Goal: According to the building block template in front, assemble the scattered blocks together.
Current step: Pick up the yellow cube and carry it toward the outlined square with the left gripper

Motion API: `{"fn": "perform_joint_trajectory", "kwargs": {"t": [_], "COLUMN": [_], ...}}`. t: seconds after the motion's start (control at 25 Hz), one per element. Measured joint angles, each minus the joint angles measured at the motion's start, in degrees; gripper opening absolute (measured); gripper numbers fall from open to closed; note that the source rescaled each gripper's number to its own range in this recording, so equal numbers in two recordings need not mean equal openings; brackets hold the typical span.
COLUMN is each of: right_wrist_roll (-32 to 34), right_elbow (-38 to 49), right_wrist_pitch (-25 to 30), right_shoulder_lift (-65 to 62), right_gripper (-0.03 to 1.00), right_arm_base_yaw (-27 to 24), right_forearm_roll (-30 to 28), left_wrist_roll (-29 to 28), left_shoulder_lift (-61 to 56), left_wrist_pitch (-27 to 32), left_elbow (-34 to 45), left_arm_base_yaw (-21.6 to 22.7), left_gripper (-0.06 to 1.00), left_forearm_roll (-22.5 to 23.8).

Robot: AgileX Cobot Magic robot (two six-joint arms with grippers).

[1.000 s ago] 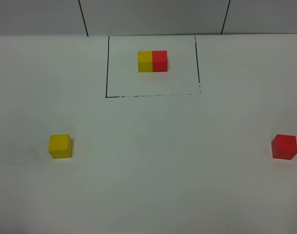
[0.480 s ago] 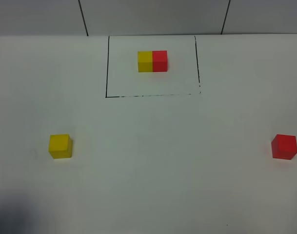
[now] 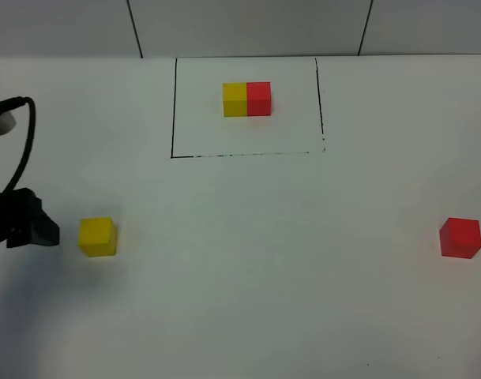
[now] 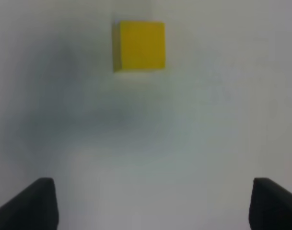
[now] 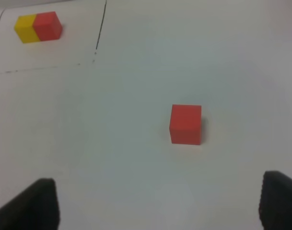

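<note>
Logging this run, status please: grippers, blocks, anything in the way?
Left gripper open, short of yellow cube. Right gripper open, red cube ahead. Cubes apart, nothing between.

**No readable writing**

We find no letters, numbers, labels or brand marks that we can read in any view. The yellow cube [image 3: 97, 236], the red cube [image 3: 460, 238] and the template pair [image 3: 246, 99] show plain coloured faces. The only drawn mark we see is the thin black rectangle [image 3: 174, 110] on the table [image 3: 264, 268], and it spells nothing.
</note>
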Motion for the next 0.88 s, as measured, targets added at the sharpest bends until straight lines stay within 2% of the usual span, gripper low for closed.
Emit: {"fn": "perform_joint_trajectory", "kwargs": {"t": [0.24, 0.56, 0.68, 0.88], "right_wrist_roll": [0.0, 0.0, 0.0, 0.0], "right_elbow": [0.0, 0.0, 0.0, 0.0], "right_wrist_pitch": [0.0, 0.0, 0.0, 0.0], "right_shoulder_lift": [0.0, 0.0, 0.0, 0.0], "right_gripper": [0.76, 0.76, 0.76, 0.76], "right_arm_base_yaw": [0.0, 0.0, 0.0, 0.0], "right_forearm_roll": [0.0, 0.0, 0.0, 0.0], "left_wrist_roll": [-2.2, -16.59, -19.52, -20.33], "left_shoulder_lift": [10.29, 16.91, 18.77, 21.7], "left_wrist_pitch": [-3.24, -5.66, -7.4, -11.26], "left_elbow": [-1.6, -5.49, -5.74, -5.74], "left_arm_base_yaw": [-0.94, -10.84, -11.98, -11.99], "left_gripper": [0.78, 0.78, 0.78, 0.78], "left_forearm_roll": [3.09, 14.51, 15.47, 15.85]}}
